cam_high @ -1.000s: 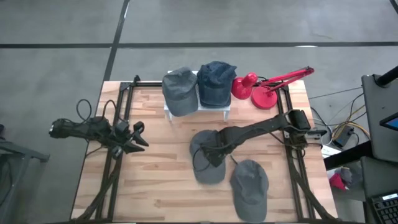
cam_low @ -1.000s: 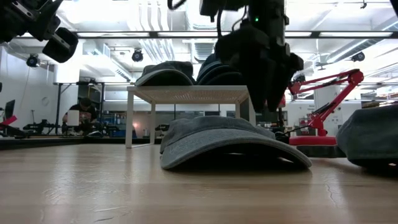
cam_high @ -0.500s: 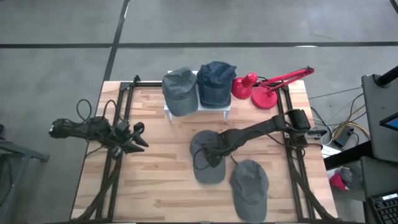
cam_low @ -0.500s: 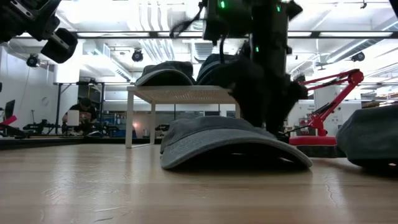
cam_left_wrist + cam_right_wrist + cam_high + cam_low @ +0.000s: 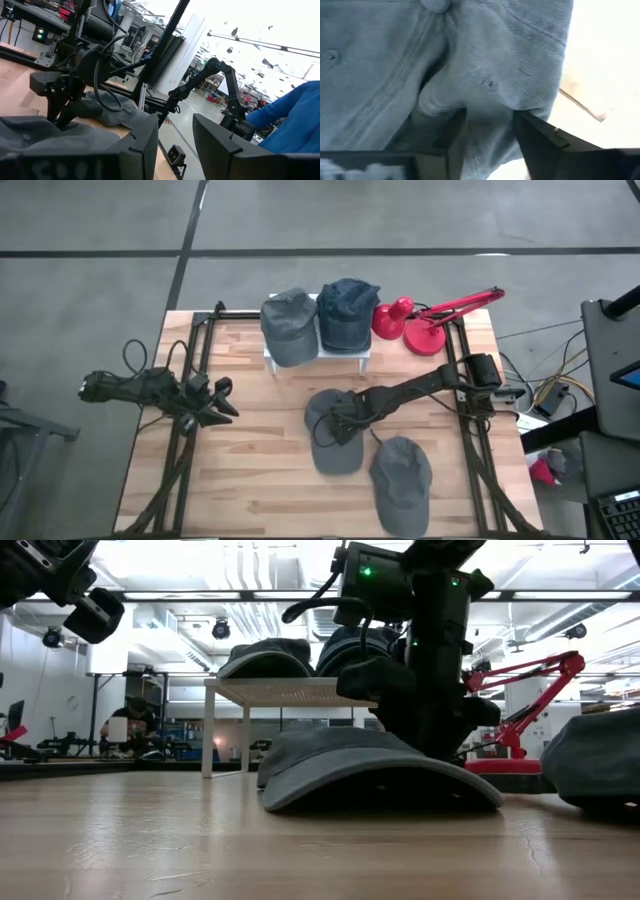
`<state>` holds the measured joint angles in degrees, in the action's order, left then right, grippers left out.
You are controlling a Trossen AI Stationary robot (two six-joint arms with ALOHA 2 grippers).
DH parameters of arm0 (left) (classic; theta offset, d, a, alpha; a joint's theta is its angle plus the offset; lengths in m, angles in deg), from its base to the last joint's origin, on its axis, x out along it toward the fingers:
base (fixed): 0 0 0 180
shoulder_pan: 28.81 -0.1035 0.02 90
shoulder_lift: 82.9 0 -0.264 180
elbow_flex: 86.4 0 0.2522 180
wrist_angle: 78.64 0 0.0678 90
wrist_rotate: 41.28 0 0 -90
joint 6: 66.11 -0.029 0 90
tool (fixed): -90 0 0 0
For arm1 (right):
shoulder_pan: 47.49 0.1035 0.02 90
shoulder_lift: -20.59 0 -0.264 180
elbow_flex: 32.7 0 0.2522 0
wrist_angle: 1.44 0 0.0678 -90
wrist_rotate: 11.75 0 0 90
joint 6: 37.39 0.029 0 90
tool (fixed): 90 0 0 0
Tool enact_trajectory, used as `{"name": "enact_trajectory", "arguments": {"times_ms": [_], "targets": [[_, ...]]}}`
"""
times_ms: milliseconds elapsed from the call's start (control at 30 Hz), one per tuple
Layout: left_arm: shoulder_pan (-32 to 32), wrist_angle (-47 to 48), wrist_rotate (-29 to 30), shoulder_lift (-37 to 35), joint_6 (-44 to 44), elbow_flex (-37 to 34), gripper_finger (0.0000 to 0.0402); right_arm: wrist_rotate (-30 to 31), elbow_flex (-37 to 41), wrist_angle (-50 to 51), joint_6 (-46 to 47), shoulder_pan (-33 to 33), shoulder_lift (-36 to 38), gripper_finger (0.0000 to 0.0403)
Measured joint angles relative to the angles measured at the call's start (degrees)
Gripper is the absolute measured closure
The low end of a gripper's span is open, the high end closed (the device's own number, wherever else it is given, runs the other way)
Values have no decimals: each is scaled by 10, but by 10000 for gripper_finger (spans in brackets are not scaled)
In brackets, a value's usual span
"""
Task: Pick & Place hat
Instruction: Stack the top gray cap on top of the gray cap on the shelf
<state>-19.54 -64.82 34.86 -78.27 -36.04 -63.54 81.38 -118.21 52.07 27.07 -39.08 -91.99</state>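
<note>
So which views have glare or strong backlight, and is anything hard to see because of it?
Low view: bright ceiling lights behind leave the right arm's jaws and the gray hat dark. Right wrist view: the table beside the hat is washed out. Left wrist view: the background is overexposed. High view: evenly lit.

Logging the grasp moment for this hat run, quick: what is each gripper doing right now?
Left gripper: open, empty, waiting at the table's left side.
Right gripper: down on the middle grey cap, fingers closing on a fold of its fabric.
</note>
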Motion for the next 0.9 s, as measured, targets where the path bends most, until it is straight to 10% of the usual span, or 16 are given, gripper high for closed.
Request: {"name": "enact_trajectory", "arguments": {"times_ms": [367, 900], "targets": [[0, 0, 0, 0, 0, 0, 277, -4, -11, -1, -24, 0, -3, 388], [0, 0, 0, 0, 0, 0, 277, -3, -57, 3, -64, 1, 29, 394]]}}
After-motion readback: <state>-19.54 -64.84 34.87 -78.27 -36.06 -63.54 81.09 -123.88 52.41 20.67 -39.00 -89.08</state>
